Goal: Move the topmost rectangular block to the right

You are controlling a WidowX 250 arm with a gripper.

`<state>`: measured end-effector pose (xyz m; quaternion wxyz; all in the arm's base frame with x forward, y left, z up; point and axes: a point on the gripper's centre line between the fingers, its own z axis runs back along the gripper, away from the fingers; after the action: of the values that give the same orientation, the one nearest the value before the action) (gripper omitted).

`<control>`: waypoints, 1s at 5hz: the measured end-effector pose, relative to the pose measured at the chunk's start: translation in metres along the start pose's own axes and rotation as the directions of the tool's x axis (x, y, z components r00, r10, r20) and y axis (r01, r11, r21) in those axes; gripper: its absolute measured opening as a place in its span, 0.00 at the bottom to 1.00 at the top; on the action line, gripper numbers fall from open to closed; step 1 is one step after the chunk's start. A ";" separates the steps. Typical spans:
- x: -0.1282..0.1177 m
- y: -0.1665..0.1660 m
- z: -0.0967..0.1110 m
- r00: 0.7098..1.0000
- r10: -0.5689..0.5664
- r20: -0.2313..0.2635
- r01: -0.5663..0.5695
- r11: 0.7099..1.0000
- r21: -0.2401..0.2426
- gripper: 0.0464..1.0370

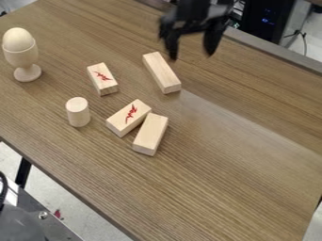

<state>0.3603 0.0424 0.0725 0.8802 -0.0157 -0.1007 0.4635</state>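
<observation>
The claw [191,54] hangs over the far part of the wooden bench [232,164], its two fingers spread apart with nothing between them. Nearest to it, just below and a little left in the view, lies the topmost rectangular block [160,71] (a plain, longish one). Farther below-left of the claw sit a red-marked block [102,78], a short cylinder [78,112] and, well left, an egg-topped wooden cup [21,53].

The claw [191,54] is blurred, cut off above.
</observation>
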 end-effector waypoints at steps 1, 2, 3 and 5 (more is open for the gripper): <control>0.005 0.011 -0.005 0.999 0.022 0.030 -0.022 1.000 -0.010 0.96; 0.005 0.014 -0.008 0.999 0.027 0.031 -0.026 1.000 -0.009 0.96; 0.007 0.016 -0.010 0.999 0.033 0.038 -0.033 0.999 -0.016 0.96; 0.015 0.010 -0.014 0.999 -0.004 0.050 0.005 1.000 -0.019 0.96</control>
<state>0.3637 0.0615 0.0599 0.8783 -0.0124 -0.1271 0.4607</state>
